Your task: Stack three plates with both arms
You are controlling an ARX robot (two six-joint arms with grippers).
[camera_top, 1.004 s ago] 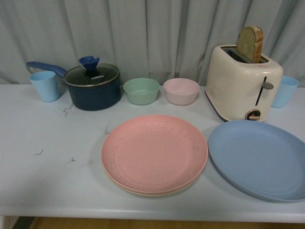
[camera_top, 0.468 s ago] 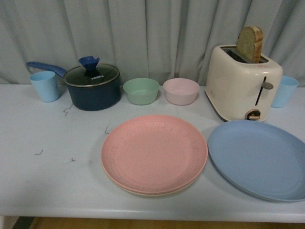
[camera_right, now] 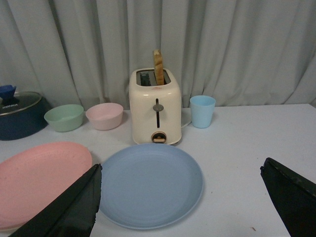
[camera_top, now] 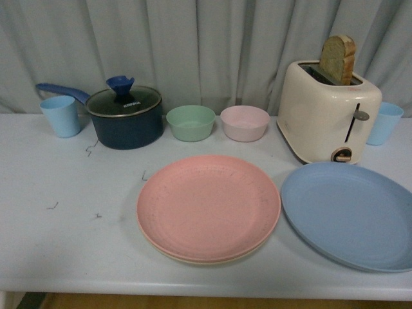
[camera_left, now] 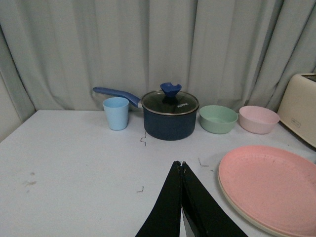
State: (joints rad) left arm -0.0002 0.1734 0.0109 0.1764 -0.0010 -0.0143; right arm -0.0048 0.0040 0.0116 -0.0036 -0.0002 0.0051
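STACK ONE SHORT: A round, matte pink plate (camera_top: 209, 206) is sitting squarely on a beige plate (camera_top: 205, 261) of the same size at the middle of the pale surface (camera_top: 77, 244), with only a sliver of beige rim peeking out beneath it. The third, a shallow blue plate (camera_top: 351, 215), is lying alone just to the right of the pair, apart from them and close in front of a cream toaster (camera_top: 328, 112) with a slice of bread standing in its slot.

Neither arm is showing in the front view. The left claw (camera_left: 181, 165) is pointing over bare surface beside the pink plate, its black fingers pressed together and gripping nothing. The right claw (camera_right: 180, 169) is hovering empty with its fingers spread wide, the blue plate lying ahead between them.

The blue plate is looking stiff, fairly light and smooth-skinned. Lying flat, it is offering only its thin raised rim, so a pinch on the edge nearest the right arm seems the likeliest hold. A shallow pinch may be risking a slip or a drooping far edge.
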